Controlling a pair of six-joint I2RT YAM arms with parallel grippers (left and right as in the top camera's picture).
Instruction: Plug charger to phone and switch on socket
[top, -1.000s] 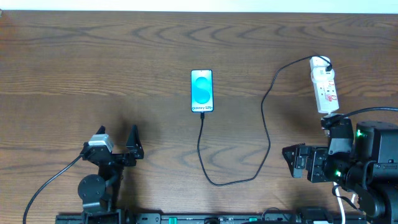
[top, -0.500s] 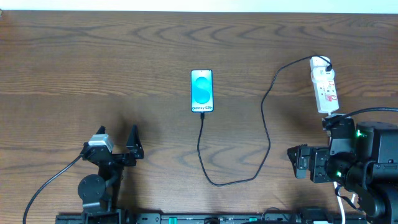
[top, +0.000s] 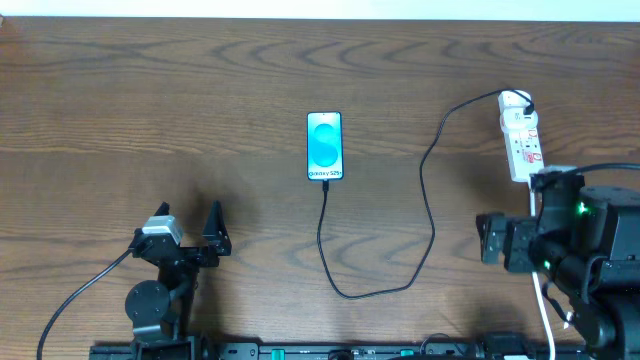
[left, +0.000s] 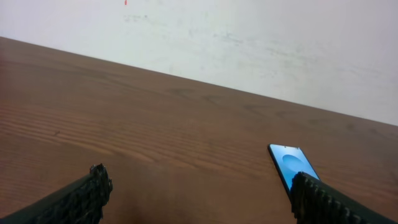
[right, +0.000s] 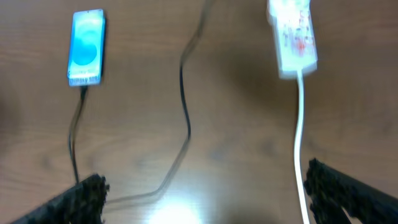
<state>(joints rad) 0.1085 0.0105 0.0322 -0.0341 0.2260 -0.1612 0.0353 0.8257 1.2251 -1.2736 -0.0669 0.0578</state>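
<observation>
The table (top: 120, 90) is grained wood with a soft sheen — phone (top: 324, 146) screen glossy, power strip (top: 522, 140) smooth white plastic, charger cable (top: 432, 220) matt black.

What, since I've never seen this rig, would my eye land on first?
The phone, its light-blue screen lit, lies in the middle of the table. From its near edge the black charger loops toward the robot, then runs up to the white socket at the right. The left claw and right claw stand open and empty.
</observation>
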